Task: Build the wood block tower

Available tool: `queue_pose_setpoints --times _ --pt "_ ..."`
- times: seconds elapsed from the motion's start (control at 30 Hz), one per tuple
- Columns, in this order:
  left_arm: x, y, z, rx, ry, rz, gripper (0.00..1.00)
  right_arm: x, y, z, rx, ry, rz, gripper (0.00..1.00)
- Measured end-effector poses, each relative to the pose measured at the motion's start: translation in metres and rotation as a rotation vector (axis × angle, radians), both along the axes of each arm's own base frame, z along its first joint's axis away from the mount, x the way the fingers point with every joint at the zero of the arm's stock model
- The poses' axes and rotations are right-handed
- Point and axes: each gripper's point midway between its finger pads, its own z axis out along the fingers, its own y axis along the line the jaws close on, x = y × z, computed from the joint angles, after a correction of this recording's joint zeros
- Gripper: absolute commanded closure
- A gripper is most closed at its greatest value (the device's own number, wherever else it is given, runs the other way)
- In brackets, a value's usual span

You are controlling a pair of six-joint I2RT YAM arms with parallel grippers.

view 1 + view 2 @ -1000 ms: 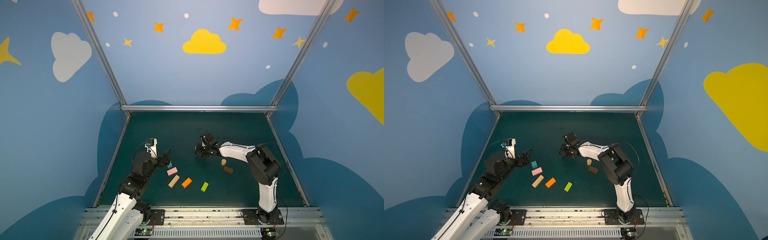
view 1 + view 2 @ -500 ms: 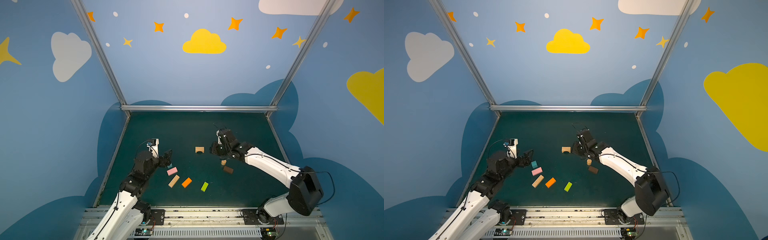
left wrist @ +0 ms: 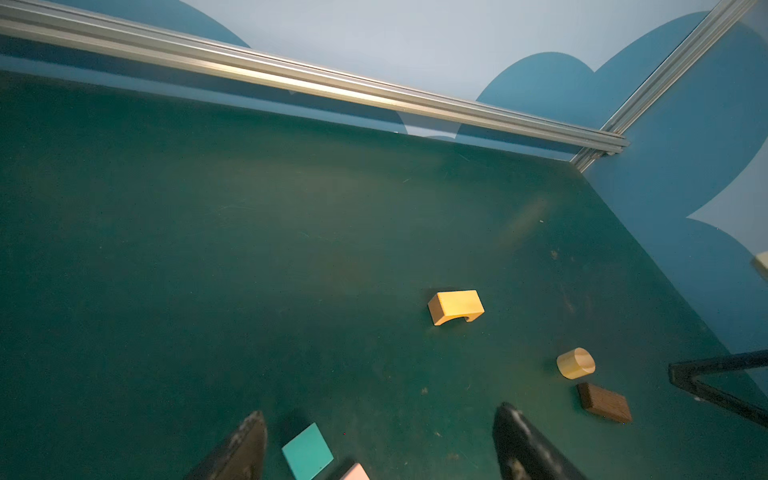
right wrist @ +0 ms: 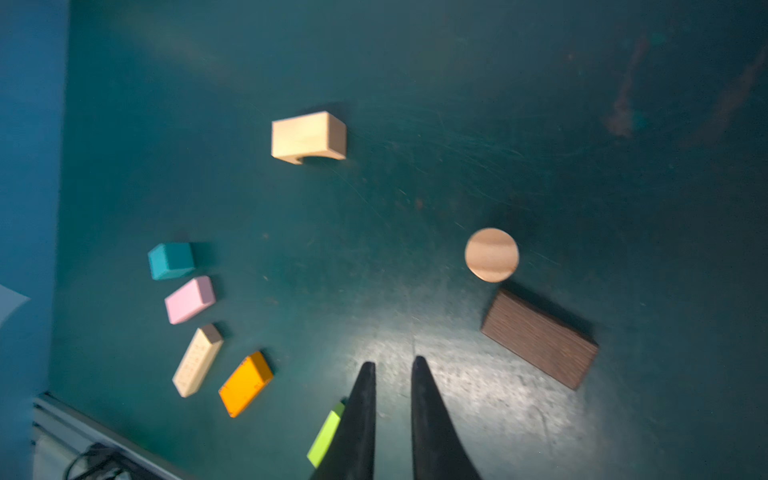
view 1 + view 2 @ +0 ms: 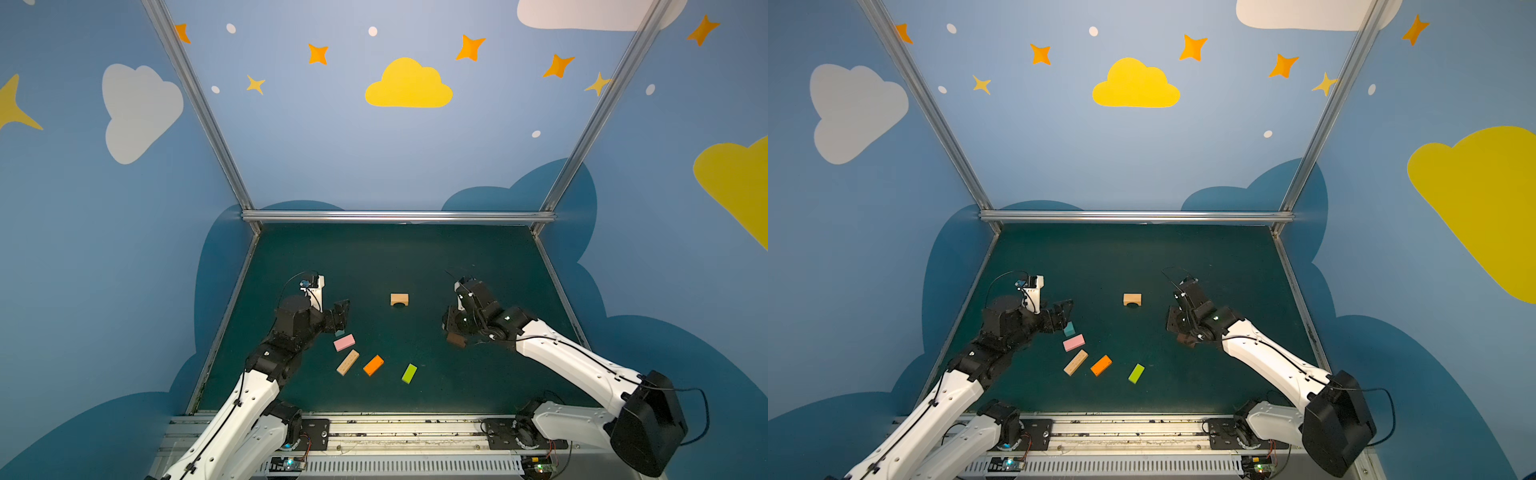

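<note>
Back from mid-table, the right gripper [image 4: 392,365] had left the tan arch [image 5: 399,299] standing alone on the green mat [image 5: 374,257]. Its jaws were narrowly parted and empty, near the tan cylinder [image 4: 491,254] and dark brown brick [image 4: 539,338]. The left gripper [image 3: 382,411] gaped wide and empty by the teal cube [image 3: 307,451]. Beside the cube, the pink brick [image 5: 344,342], tan plank [image 5: 348,362], orange brick [image 5: 373,365] and lime green brick [image 5: 409,373] lay singly.

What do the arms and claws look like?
Both alike: left arm and right arm have white links, bulky black joints and thin black cables along them. Left claw and right claw: two black tapered fingers each.
</note>
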Motion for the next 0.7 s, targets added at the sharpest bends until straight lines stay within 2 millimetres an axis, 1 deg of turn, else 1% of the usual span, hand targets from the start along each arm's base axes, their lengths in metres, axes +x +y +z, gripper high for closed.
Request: queue_pose_setpoints --times 0.07,0.33,0.47,0.63,0.7 --pt "0.001 -0.002 -0.001 -0.004 0.008 -0.005 0.15 -0.004 -0.005 -0.002 -0.011 0.004 -0.005 0.71" --pt "0.003 -0.008 -0.011 -0.008 0.055 -0.019 0.16 -0.011 -0.017 -0.004 -0.040 0.010 -0.024 0.68" --pt "0.004 -0.008 -0.010 -0.005 0.078 -0.010 0.16 -0.013 -0.018 -0.006 -0.045 0.022 -0.028 0.65" --pt "0.005 0.006 0.003 -0.051 0.186 0.136 0.20 -0.013 -0.018 -0.008 -0.051 0.026 -0.026 0.61" --pt "0.003 0.007 0.003 -0.080 0.252 0.178 0.22 -0.013 -0.018 -0.008 -0.052 0.025 -0.025 0.59"
